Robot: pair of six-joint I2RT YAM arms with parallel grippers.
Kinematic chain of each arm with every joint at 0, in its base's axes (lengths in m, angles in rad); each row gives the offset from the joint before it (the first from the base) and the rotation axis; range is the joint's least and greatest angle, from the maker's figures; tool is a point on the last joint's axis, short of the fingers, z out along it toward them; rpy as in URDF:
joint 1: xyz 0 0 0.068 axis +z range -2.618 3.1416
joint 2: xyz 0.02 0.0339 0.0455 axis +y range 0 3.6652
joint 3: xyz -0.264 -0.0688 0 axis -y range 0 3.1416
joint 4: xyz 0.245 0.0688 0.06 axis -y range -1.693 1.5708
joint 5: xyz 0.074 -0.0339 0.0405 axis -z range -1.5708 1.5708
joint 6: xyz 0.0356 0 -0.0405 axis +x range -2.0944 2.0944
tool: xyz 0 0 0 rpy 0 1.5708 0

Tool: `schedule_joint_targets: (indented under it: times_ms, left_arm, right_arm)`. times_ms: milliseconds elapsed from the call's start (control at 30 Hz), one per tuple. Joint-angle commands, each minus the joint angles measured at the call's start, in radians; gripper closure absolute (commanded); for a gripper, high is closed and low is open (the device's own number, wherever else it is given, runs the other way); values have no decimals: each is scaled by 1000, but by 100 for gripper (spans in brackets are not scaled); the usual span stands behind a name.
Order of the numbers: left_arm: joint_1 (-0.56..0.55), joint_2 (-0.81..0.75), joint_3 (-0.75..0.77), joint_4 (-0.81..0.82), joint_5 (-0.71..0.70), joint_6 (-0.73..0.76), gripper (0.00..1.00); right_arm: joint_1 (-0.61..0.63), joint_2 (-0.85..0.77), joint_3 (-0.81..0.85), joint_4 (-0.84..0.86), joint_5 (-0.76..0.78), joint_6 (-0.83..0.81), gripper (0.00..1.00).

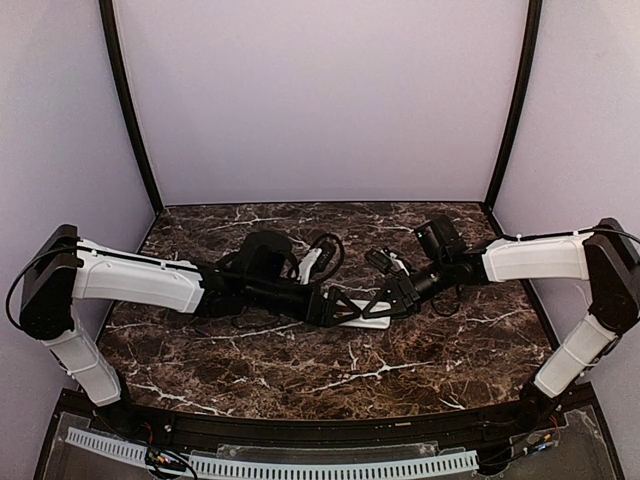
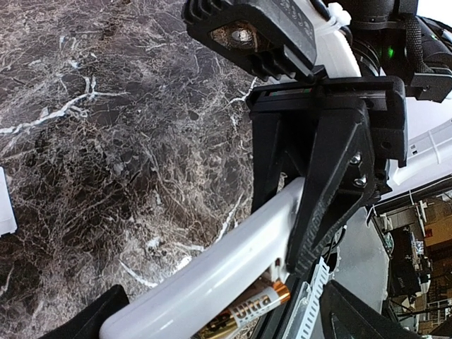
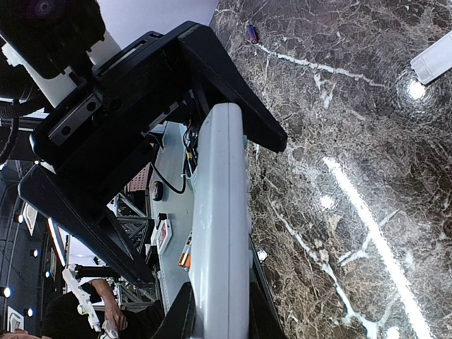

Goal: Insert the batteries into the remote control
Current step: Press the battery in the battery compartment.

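Observation:
The white remote control [image 1: 368, 320] sits between both grippers at the table's middle. My right gripper [image 3: 220, 314] is shut on it, holding it on edge just above the marble; the same gripper [image 2: 321, 148] shows in the left wrist view clamping the remote control [image 2: 212, 272]. A gold and black battery [image 2: 244, 311] marked "ultra" lies against the remote's underside, and its copper end [image 3: 185, 258] peeks out beside the remote control [image 3: 220, 212]. My left gripper [image 2: 226, 321] stands open, its fingers wide on either side of the remote and battery. It meets the right gripper [image 1: 392, 298] nose to nose, as the top view of the left gripper [image 1: 340, 305] shows.
A small loose white cover piece [image 3: 432, 58] lies on the dark marble table [image 1: 250, 370]; the cover piece [image 2: 3, 201] also shows at the left edge of the left wrist view. A tiny purple object [image 3: 251, 33] lies farther off. Lilac walls enclose the table.

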Motion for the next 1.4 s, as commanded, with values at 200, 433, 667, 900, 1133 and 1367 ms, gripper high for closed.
schedule_joint_targets:
  times_ms: [200,433,667,900,1133,1367]
  left_arm:
    - [-10,14,39,-41,-3,34,11]
    - [-10,14,38,-45,-11,36,20]
    - [-10,16,38,-51,-11,41,26]
    - [-10,11,27,-56,-17,45,31]
    - [-8,9,24,-56,-21,47,33]
    - [-6,10,30,-89,-46,53,36]
  right_arm:
    - [-4,8,15,29,-6,3,100]
    - [-5,6,16,27,-8,1,100]
    - [-4,0,15,26,-9,0,100]
    - [-6,-9,17,26,-10,-4,100]
    - [-5,-17,17,25,-12,-8,100]
    - [-6,-33,12,23,-11,-12,100]
